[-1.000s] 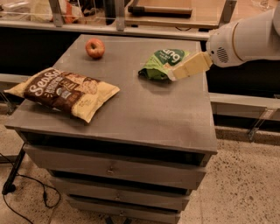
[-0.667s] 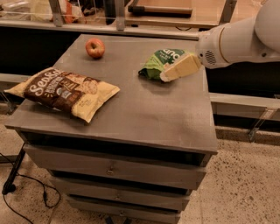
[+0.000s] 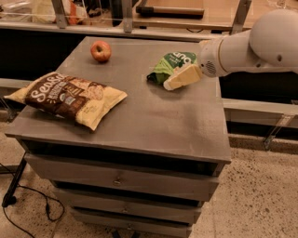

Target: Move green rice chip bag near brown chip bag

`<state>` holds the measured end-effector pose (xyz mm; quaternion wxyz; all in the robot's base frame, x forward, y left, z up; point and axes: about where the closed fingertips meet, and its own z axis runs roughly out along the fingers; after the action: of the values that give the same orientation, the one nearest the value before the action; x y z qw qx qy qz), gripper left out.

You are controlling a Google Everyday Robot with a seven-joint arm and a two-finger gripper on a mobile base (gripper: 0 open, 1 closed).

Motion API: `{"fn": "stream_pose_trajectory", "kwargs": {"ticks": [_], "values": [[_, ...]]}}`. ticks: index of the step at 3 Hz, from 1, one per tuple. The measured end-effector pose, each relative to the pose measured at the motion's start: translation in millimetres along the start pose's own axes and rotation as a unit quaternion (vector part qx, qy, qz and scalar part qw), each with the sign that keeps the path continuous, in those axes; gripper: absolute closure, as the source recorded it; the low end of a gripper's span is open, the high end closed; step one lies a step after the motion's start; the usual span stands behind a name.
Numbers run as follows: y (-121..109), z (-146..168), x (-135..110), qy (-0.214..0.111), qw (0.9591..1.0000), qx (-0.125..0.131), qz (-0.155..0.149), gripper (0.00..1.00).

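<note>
The green rice chip bag [image 3: 171, 66] lies on the grey cabinet top [image 3: 139, 116] at the far right. The brown chip bag [image 3: 67, 97] with "Sea Salt" script and cream edges lies flat at the left front. My gripper [image 3: 179, 79] reaches in from the right on the white arm [image 3: 253, 46]. Its cream-coloured tip sits over the green bag's near right edge, partly covering it.
A red apple [image 3: 100, 50] sits at the far left of the cabinet top. The cabinet has drawers [image 3: 121, 179] below. Behind it runs a counter with metal posts [image 3: 128, 14]. A cable [image 3: 28, 204] lies on the speckled floor at left.
My gripper and arm have moved left and slightly down, still open over the green bag's right edge. The bags and apple have not moved.
</note>
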<state>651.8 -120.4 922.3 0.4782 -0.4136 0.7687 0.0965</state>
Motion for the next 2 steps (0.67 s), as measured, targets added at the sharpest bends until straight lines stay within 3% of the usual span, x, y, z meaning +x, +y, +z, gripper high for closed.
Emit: {"fn": "stream_pose_trajectory", "kwargs": {"ticks": [2], "values": [[-7.9, 45.5, 9.9, -0.008, 0.9993, -0.019, -0.032, 0.00]]}}
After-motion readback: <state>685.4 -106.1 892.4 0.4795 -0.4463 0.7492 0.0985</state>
